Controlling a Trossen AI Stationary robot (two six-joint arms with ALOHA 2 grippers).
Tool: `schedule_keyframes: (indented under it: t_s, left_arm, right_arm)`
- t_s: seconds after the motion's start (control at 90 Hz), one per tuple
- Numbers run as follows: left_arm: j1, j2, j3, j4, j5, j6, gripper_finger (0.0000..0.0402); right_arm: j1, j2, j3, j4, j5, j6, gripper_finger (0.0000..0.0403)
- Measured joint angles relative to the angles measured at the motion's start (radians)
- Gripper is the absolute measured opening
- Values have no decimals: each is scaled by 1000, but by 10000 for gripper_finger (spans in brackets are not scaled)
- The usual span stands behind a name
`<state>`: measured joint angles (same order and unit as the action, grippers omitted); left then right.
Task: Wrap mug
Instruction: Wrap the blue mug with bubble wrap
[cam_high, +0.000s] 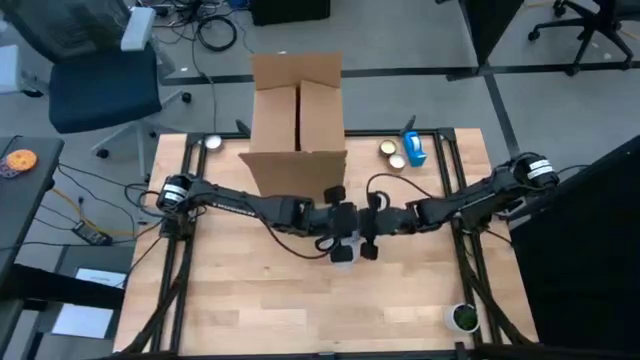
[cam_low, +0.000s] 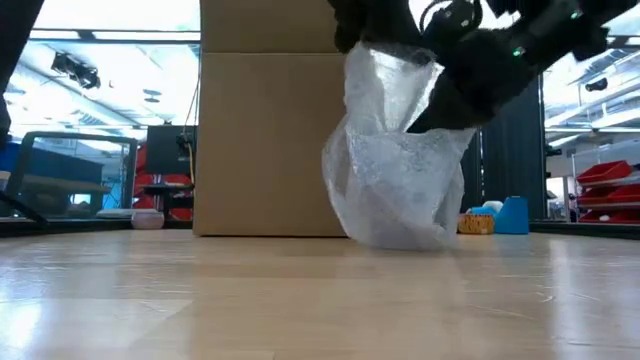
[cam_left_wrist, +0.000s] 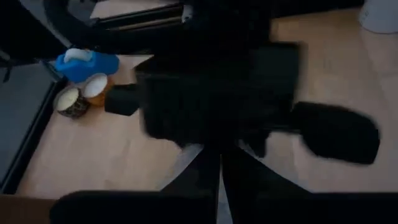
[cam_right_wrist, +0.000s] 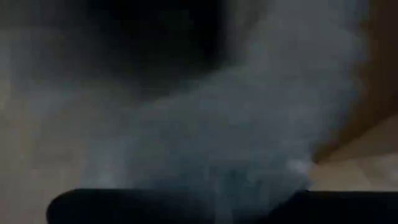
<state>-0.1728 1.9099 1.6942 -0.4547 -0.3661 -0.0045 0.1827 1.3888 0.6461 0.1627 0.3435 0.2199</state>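
Wooden surface centre: translucent bubble-wrap bundle stands upright between left gripper and right gripper, equally near; jaw states cannot be told.

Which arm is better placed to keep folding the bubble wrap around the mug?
Probably the right. Both claws meet over the bubble wrap bundle at the table's centre, but the right wrist view is filled by the wrap, while the left wrist view mostly shows the other arm. Neither grip is clearly visible.
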Motion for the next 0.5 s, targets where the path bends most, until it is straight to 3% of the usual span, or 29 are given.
schedule_keyframes:
  t_s: [0.222,0.5]
  left_arm:
    - [-4,0,-8,53,-5,37,0]
    - [1,-2,-150,286,42,79,0]
  right_arm:
    - [-63,0,-1,13,-69,54,0]
    - [-93,0,-1,-5,-188,52,0]
